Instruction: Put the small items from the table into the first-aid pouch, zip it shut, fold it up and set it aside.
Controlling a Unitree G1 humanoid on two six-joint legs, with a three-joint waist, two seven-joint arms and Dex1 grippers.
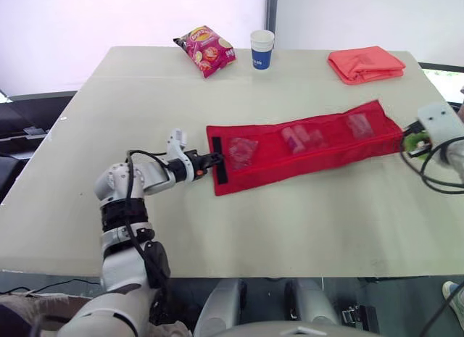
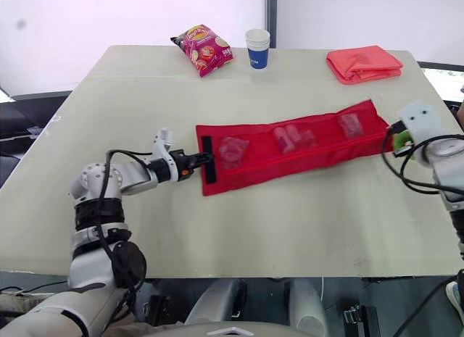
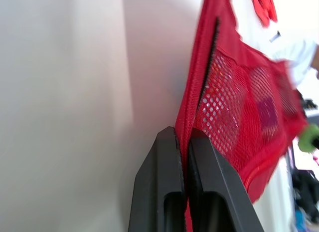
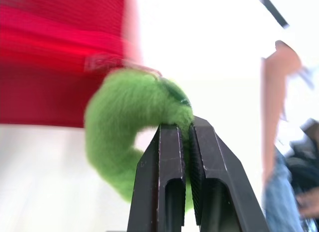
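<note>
Looks like we're at the zip stage: first-aid pouch lies flat mid table with the small items inside, left gripper clamped on its 9 o'clock end, right gripper pinching the fuzzy green zipper pull at 3 o'clock, so folding's probably next.

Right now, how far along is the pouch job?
Done: small items sit inside the red pouch. In hand: left end effector pinches one end of the pouch, right end effector pinches the green fuzzy zip pull at the other end; whether the zip is fully shut, I can't tell. Left: folding and setting aside; the pouch lies flat at full length.
</note>
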